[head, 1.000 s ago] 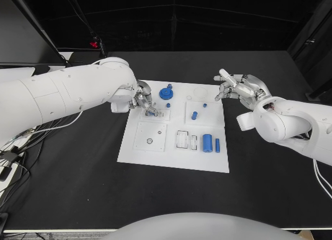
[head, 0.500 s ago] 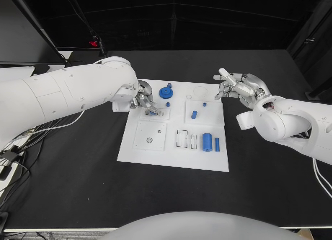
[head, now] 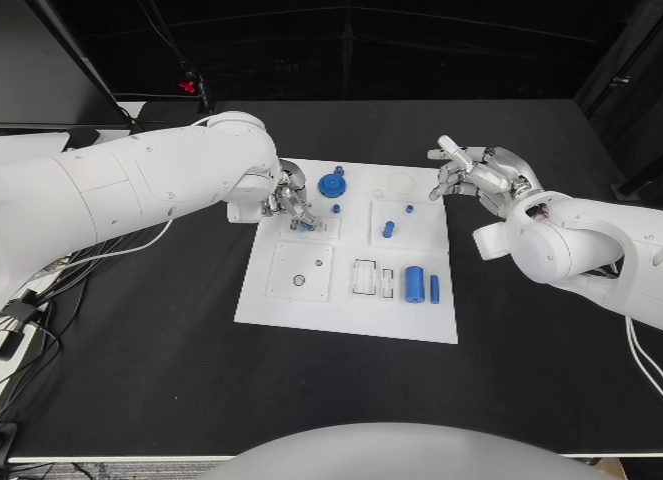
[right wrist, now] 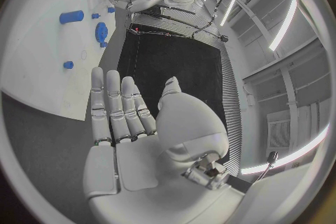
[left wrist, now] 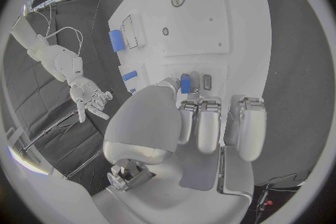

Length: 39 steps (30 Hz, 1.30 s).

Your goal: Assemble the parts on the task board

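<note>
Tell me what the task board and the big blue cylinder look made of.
Task board: likely matte white plastic, flat with cut recesses and no glare. Big blue cylinder: probably plastic, uniformly blue with a soft sheen; could be coated metal.

This is a robotics lab or test cell, not a home or shop. A black desk (head: pixel 158 380) stands inside a dark enclosure of black panels and framing (head: pixel 346 50), with a small red indicator light (head: pixel 186 89) glowing at the back. Loose cables (head: pixel 28 300) trail over the desk's edge on the robot's left side. In the middle lies a white task board (head: pixel 346 310) with recessed slots and small blue parts (head: pixel 413 284), a benchmark fixture typical of manipulation trials. The right wrist view shows a high ceiling with long strip lights (right wrist: pixel 287 28) and metal trussing (right wrist: pixel 210 17), suggesting a large industrial hall.
</note>
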Available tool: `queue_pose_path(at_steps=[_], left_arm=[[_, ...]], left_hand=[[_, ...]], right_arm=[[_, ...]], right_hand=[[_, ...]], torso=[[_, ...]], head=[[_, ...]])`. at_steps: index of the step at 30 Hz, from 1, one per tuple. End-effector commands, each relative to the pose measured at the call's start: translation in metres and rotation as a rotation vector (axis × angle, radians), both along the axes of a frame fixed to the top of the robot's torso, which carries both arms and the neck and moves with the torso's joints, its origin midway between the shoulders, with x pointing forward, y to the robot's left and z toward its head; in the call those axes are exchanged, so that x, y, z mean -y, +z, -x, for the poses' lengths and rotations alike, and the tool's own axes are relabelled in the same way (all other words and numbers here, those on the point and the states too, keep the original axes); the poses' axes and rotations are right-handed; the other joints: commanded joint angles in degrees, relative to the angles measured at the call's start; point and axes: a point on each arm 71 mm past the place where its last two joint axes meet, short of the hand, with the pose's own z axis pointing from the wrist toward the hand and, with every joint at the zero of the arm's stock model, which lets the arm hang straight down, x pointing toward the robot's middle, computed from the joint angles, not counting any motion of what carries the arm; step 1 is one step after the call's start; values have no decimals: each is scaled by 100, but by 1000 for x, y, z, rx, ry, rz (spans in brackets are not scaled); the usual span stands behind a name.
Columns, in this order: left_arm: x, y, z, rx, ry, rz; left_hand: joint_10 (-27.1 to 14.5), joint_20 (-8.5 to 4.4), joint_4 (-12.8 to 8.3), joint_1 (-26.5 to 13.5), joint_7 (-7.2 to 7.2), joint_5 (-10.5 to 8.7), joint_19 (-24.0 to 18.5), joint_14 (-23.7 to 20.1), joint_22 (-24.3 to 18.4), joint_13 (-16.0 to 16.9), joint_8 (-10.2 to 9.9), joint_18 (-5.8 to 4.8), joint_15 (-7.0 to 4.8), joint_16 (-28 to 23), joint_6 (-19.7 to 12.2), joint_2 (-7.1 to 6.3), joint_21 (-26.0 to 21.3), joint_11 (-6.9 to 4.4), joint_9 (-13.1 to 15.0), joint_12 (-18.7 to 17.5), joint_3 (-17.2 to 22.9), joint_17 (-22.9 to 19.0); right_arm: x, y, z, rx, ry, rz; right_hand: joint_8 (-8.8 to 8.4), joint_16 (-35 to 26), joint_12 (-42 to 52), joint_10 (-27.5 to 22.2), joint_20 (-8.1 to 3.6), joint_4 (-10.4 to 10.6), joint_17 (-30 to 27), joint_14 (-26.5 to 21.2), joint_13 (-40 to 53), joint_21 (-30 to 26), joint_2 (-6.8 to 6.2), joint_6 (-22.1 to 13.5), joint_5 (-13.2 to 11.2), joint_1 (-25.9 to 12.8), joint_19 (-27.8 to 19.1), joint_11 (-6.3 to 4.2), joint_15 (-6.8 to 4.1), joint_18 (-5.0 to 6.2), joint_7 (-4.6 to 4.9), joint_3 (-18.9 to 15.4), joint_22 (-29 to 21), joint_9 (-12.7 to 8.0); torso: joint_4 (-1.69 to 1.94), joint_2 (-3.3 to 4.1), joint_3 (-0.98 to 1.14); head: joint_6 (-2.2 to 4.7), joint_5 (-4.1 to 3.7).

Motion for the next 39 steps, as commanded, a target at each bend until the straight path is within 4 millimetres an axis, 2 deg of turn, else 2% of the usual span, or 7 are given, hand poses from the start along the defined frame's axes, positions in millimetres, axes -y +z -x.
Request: queue_pose_path(at_steps=[1, 13, 20, 39], left_arm=[[-2, -3, 1, -25, 2, -26], [-4, -4, 1, -39, 6, -46], [-3, -4, 1, -41, 5, -50], [2, -6, 1, -44, 6, -61]], left_hand=[[598, 56, -359, 29, -53, -10, 598, 588, 1505, 1506, 9, -38, 29, 5, 65, 53, 18, 20, -5, -25, 377, 1509], [598, 59, -356, 15, -52, -40, 598, 588, 1505, 1506, 2, -38, 27, 5, 57, 29, 18, 19, 4, -25, 386, 1509], [598, 61, -340, -138, -44, -94, 598, 588, 1505, 1506, -12, -38, 30, 5, 59, -3, 18, 26, 31, -25, 350, 1509], [598, 61, -344, -155, -47, -97, 598, 588, 1505, 1506, -15, -38, 30, 5, 57, -4, 18, 25, 35, -25, 348, 1509]], right_arm=[[-1, 2, 0, 9, 7, -6], [-2, 2, 0, 6, 8, -14], [-2, 2, 1, 5, 8, -16], [-2, 2, 1, 5, 11, -17]], right_hand=[[31, 39, 39, -48, 33, 11, -5, -41, -5, -18, 48, -42, 19, 11, 11, 10, -1, 50, 43, -6, -10, -3], [31, 39, 39, -48, 33, 11, -5, -41, -5, -18, 48, -42, 19, 11, 11, 10, -1, 50, 43, -6, -10, -3], [39, 43, 42, -49, 34, 10, -12, -43, -12, -20, 50, -43, 22, 10, 11, 10, 0, 50, 45, -9, -12, -3], [51, 49, 47, -52, 35, 13, -23, -47, -23, -23, 59, -44, 27, 5, 11, 11, 1, 50, 48, -11, -15, -2]], torso=[[2, 1, 1], [3, 1, 0], [-3, 0, -3], [2, 1, -1]], head=[[-4, -15], [-21, -9], [-29, -12], [-48, -29]])
